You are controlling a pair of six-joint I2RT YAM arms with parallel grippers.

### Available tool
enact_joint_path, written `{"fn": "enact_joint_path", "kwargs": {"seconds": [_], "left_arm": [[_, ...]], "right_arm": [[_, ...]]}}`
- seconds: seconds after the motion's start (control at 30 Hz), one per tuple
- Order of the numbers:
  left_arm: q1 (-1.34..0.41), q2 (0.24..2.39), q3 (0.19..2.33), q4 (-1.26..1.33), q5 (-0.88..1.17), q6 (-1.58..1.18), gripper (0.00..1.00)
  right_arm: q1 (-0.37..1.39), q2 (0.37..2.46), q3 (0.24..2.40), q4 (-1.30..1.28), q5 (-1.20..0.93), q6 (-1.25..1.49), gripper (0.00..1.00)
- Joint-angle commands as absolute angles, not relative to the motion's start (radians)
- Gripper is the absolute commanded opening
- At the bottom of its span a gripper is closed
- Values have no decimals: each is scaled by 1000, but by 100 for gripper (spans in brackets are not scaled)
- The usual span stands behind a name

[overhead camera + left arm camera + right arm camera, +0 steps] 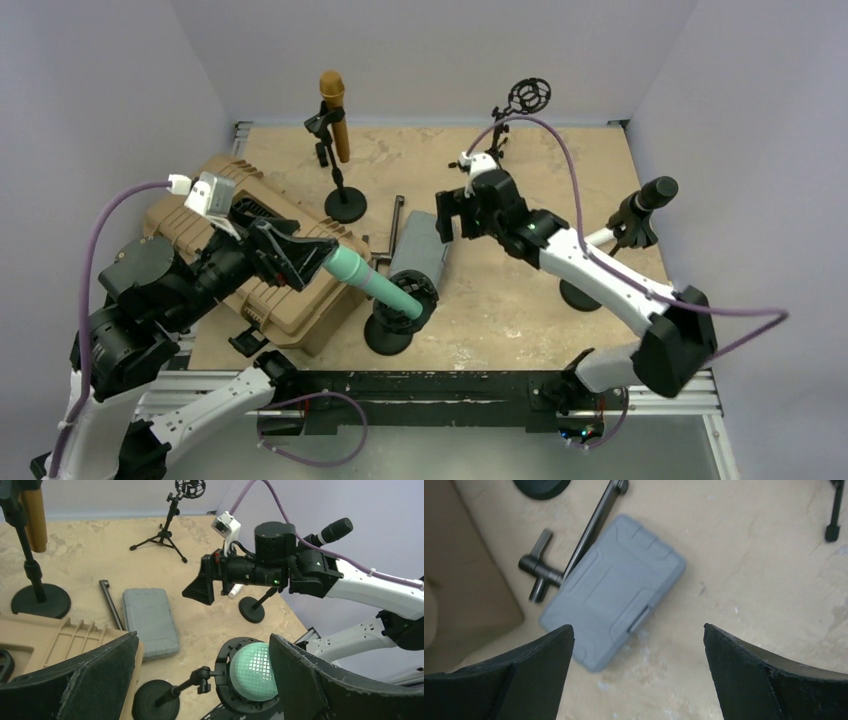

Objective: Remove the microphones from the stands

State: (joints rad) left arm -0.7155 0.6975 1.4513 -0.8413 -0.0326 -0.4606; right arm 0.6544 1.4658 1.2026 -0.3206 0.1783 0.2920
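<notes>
Tan tabletop (520, 300): your mint-green mesh-headed microphone (375, 283) sits unremoved in its black ring stand (392, 335); left gripper (318, 262) is wide, just short of it, right gripper (447, 218) wide, empty.

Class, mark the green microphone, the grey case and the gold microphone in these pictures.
green microphone (364, 279): top view, on its handle.
grey case (611, 597): right wrist view, middle of its lid.
gold microphone (341, 135): top view, on its handle.
</notes>
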Motion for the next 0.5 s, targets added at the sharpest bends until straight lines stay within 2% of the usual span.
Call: {"fn": "enact_joint_path", "kwargs": {"seconds": [0.0,0.13,0.27,0.47], "left_arm": [[-713,641,1394,-940,14,-564,100],[-712,620,1362,-949,37,-602,100],[-712,595,1371,-965,-36,-590,100],[-712,687,1504,-954,-57,-495,100]], "right_arm": [[660,1233,1050,-355,69,337,98],[660,1072,1000,-350,-39,293,98],[660,965,1068,-356,-76,246,99],[677,1040,1262,-389,-245,195,98]]}}
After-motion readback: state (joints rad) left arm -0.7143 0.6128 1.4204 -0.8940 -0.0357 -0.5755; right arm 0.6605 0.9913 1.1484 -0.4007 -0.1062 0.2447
